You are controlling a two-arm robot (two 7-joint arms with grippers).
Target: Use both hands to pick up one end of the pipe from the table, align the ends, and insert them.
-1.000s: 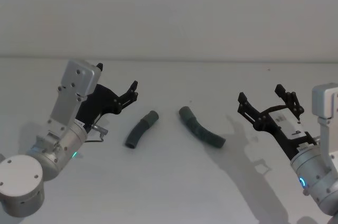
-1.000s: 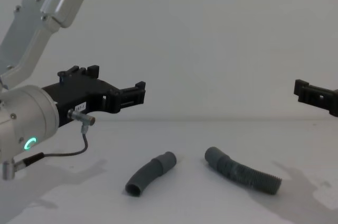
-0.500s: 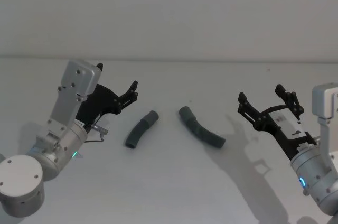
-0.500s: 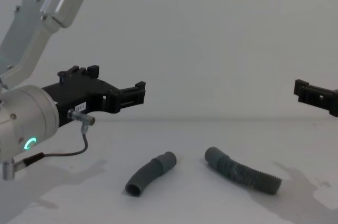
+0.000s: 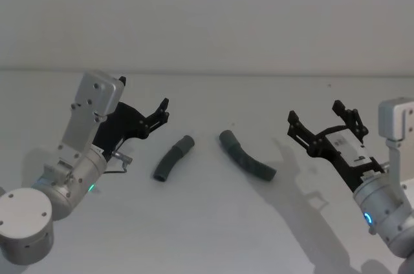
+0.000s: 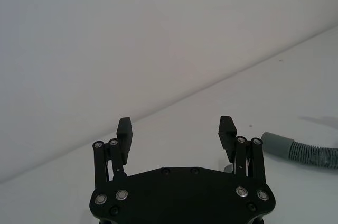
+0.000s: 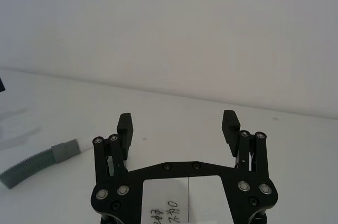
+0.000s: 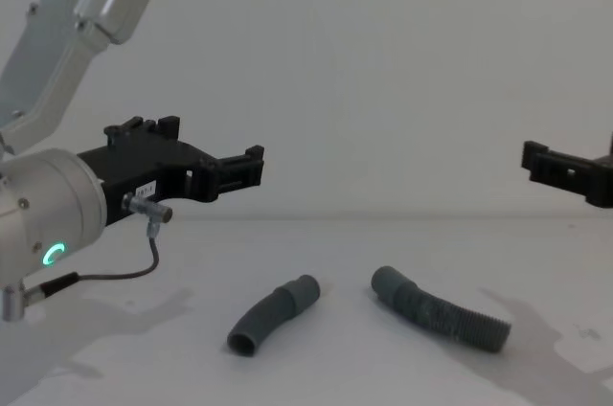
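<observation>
Nudged slightly inward, the right gripper [image 5: 315, 115] hangs with jaws apart, like the left gripper [image 6: 176, 128], above two separate pieces on the tabletop [image 5: 207, 229]: a short pipe piece [image 5: 173, 158] and a longer pipe piece [image 5: 246, 156].

The left gripper [image 5: 145, 99] hovers over the table [image 5: 207, 229], jaws apart, just left of the short curved hose piece [image 5: 173, 159]. The longer hose piece [image 5: 246, 156] lies to that piece's right, their facing cuffs near but apart. The right gripper [image 5: 315, 112] hangs farther right, jaws spread, touching neither piece.
</observation>
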